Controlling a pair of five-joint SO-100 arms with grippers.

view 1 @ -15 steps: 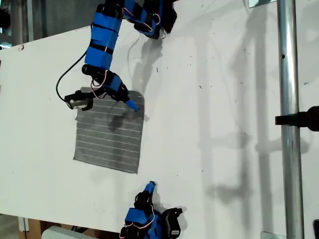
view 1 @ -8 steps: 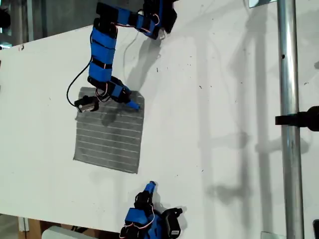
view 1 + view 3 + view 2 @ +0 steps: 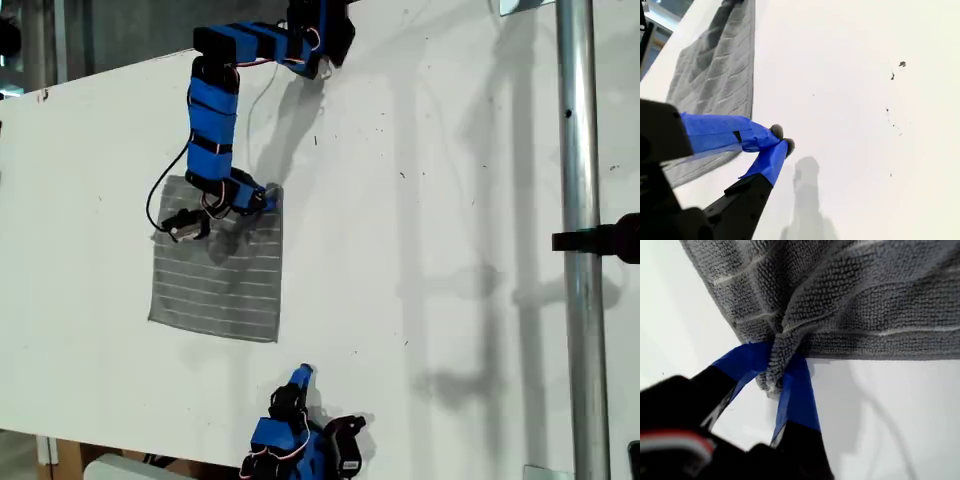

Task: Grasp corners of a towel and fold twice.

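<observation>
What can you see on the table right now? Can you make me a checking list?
Surface: white table, a few small dark specks, otherwise bare.
Job's things: grey striped towel lies flat toward the exterior view's left; one far corner is bunched up and pinched.
Clutter: nothing seen.
End effectors: my first gripper is shut on that corner; my second gripper is shut, holds nothing, and sits off the towel's near edge.
Cables: a black cable loops beside the first arm.
Surroundings: a metal pole stands at the exterior view's right, with a black clamp on it.
</observation>
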